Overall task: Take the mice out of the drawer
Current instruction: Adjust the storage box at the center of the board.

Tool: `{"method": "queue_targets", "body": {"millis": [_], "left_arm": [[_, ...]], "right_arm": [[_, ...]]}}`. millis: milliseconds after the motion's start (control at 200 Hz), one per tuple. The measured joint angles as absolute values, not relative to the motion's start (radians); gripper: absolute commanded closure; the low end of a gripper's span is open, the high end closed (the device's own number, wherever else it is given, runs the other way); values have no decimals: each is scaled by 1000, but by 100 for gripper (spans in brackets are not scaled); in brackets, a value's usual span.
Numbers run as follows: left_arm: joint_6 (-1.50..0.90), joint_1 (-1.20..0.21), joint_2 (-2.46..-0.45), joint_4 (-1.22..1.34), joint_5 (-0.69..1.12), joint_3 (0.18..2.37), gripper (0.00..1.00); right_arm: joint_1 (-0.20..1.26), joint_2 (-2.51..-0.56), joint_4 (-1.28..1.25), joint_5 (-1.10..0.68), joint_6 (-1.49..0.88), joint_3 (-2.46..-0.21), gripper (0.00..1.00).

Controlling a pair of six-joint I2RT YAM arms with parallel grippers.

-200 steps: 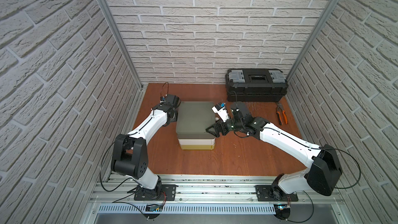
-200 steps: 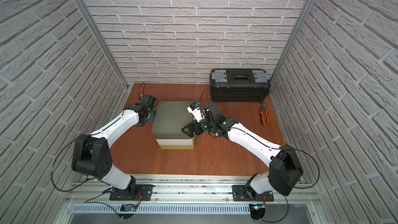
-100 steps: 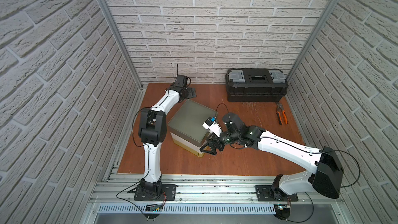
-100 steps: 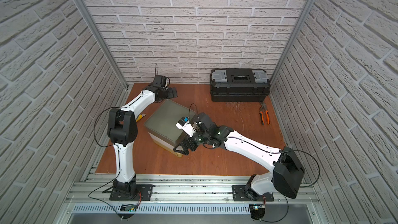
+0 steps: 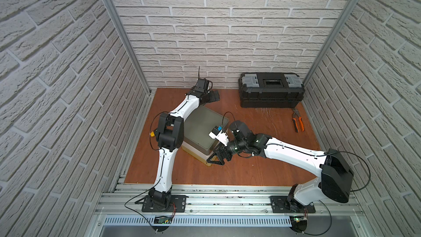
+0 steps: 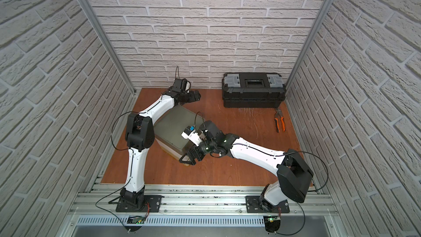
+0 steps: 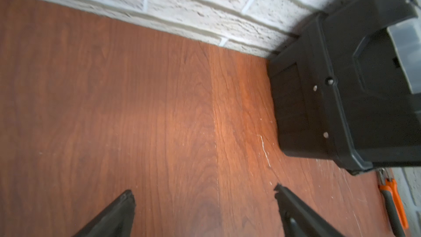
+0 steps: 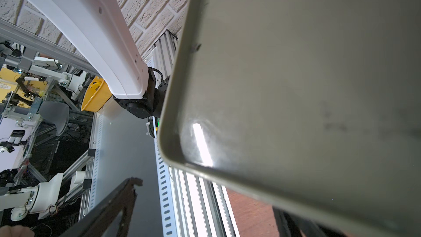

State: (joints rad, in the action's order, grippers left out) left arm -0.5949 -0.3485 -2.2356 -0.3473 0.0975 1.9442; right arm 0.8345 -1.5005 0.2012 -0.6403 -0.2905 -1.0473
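Because no mouse shows in any view, the mice are judged to lie inside the drawer [image 5: 197, 157], whose pale front appears flush with the drawer unit [image 5: 201, 128] and therefore closed. In both top views the unit sits skewed left of the centre of the tabletop [image 5: 182, 174], with that front facing the lower left of the frame. The pull-out axis is judged to run the same way. The right fingers [image 8: 109, 210] are spread wide and stand at the unit's lower right corner, at one end of the front face, so the right arm [image 5: 291, 156] is the nearer one. In the right wrist view the unit's grey top lies between the two fingers. Contact with it cannot be confirmed, and the second finger is largely cut off beneath the top's edge. The left fingers [image 7: 114, 217] are likewise spread and hold nothing. They hover over bare tabletop at the upper centre of the frame, beyond the unit's far corner and well apart from the drawer front. No handle can be made out. The left arm's elbow [image 5: 169, 133] covers the unit's left side, and only a scrap of a yellow object [image 5: 153, 134] shows behind it. The number of mice and their long axes cannot be told.
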Motion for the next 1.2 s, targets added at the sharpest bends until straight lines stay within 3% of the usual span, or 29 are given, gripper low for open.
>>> {"method": "queue_targets", "body": {"millis": [155, 385, 645, 895, 1200], "left_arm": [[-595, -235, -2073, -315, 42, 1765, 2], [-577, 59, -1610, -331, -132, 1468, 2], [-687, -59, -1221, -547, -287, 1165, 2], [-859, -76, -1041, -643, -384, 948, 2], [-992, -95, -1019, -724, -501, 833, 2]], "right_arm": [[834, -1500, 205, -649, -269, -1047, 7], [840, -1521, 216, -726, -218, -1061, 7], [868, -1703, 231, -837, -166, -1183, 8], [876, -1819, 327, -915, -77, -1361, 12], [749, -1491, 414, -914, 38, -1248, 9]]}}
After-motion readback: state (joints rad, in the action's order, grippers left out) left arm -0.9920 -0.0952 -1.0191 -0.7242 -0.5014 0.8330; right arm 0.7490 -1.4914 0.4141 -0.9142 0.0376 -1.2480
